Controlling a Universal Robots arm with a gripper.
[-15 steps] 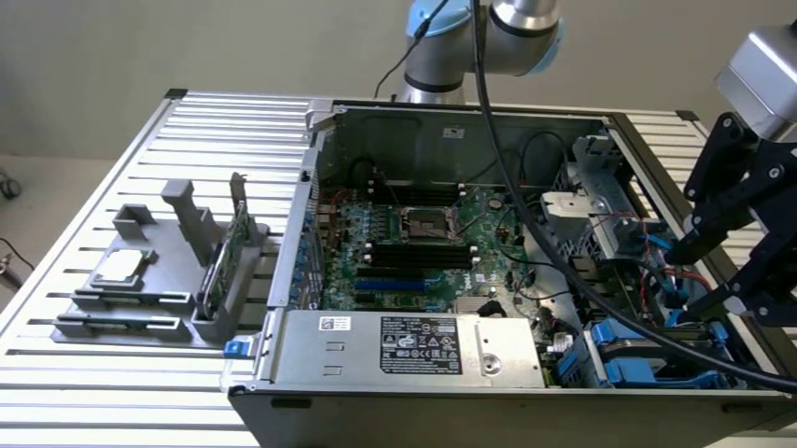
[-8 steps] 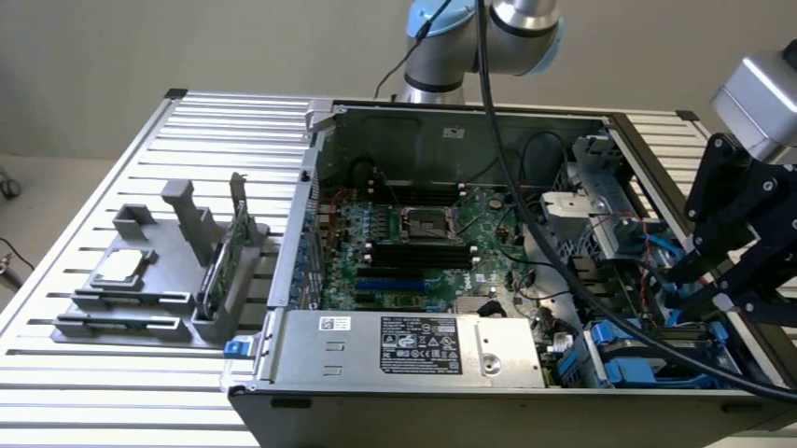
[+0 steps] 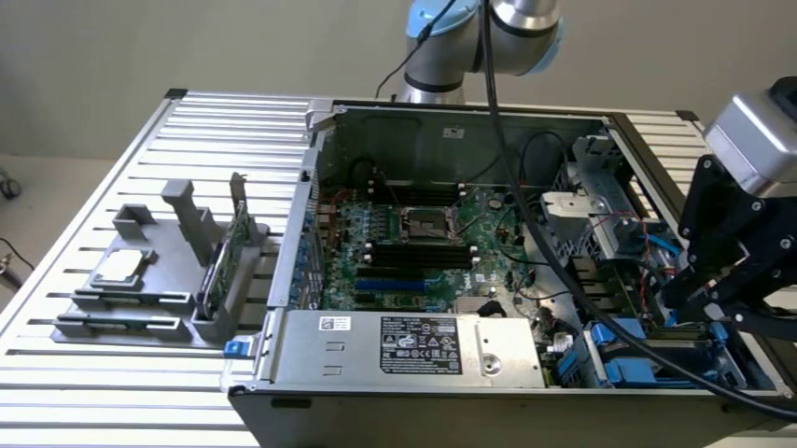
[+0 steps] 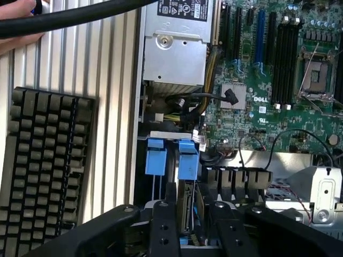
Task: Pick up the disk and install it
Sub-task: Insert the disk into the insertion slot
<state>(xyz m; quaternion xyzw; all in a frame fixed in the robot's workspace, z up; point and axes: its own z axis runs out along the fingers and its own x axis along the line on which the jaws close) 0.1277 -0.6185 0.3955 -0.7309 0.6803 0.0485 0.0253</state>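
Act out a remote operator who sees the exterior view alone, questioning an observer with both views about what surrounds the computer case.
Operator: What lies on the table beside the case, beyond my picture?
Observer: A black keyboard, flat on the slats alongside the case.
Operator: Is anyone near?
Observer: Yes, a hand is at the thick black cable.

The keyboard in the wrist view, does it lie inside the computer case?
No, the keyboard lies on the slatted table, outside the computer case.
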